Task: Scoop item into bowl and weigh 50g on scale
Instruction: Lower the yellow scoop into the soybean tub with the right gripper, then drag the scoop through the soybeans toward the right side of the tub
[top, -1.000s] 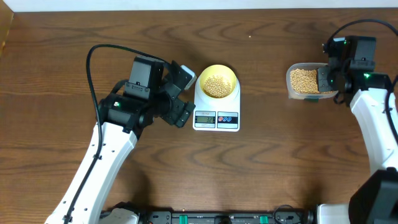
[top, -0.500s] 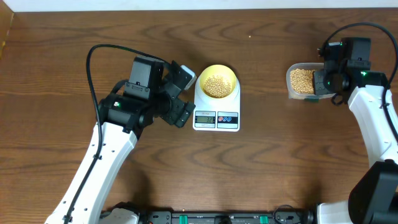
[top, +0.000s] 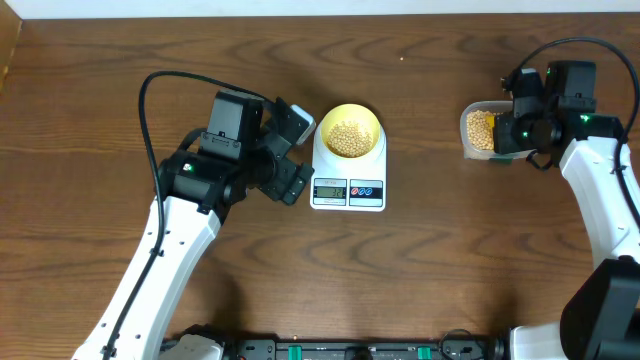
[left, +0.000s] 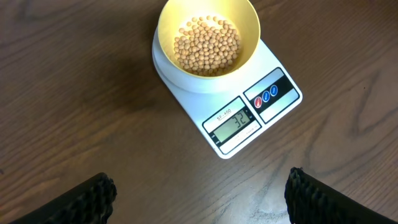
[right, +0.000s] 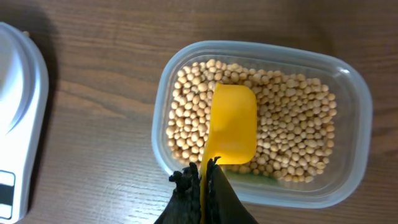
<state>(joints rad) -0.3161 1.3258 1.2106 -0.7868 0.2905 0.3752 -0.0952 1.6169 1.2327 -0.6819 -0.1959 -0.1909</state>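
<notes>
The right claw (right: 202, 177) was clamped tight on the yellow scoop (right: 233, 127), its long axis running straight out over the beans (right: 292, 137) in the clear tub (right: 357, 102). The bowl (left: 163, 28), part-filled with beans on the scale (left: 273, 109), sat well off to the left, closer to the left claw (left: 200, 198), which hung wide open, empty.

The overhead camera looks straight down on the whole worktop (top: 450, 260). The left wrist camera faces down, close, with the scale (left: 249, 115) at 12 o'clock. The right wrist camera hangs closer over the bean tub (right: 351, 124), the same scale's edge at 9 o'clock.
</notes>
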